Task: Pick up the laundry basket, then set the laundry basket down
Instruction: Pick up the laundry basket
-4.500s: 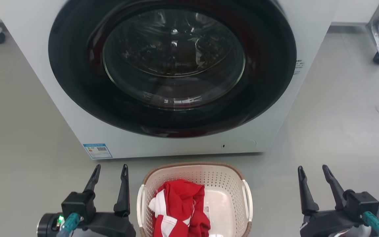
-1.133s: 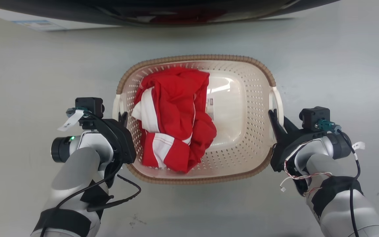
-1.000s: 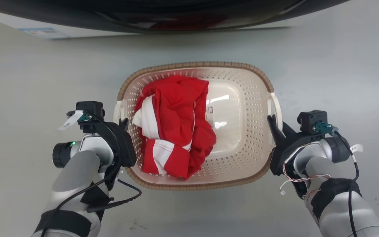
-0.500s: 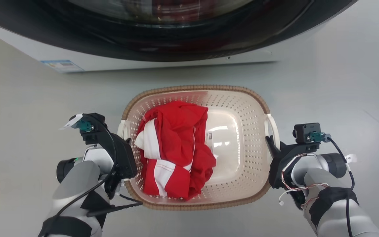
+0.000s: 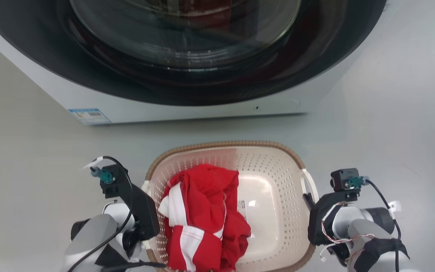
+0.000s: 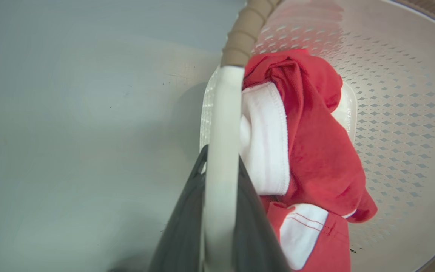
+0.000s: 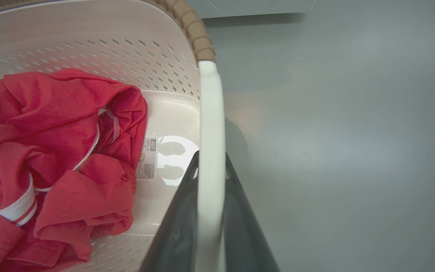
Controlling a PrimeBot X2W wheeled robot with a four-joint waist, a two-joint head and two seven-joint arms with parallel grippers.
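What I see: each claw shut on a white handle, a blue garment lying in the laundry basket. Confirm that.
Not blue: the left wrist view shows the garment is red with white panels. The rest holds: the left claw is shut on the left handle, the right claw on the right handle of the laundry basket.

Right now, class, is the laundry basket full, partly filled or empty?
Partly filled. A crumpled red-and-white garment covers the robot's left side of the laundry basket; the smooth base and its label lie bare beside it.

Grey floor (image 5: pixel 21 158), washing machine (image 5: pixel 187 75) on it
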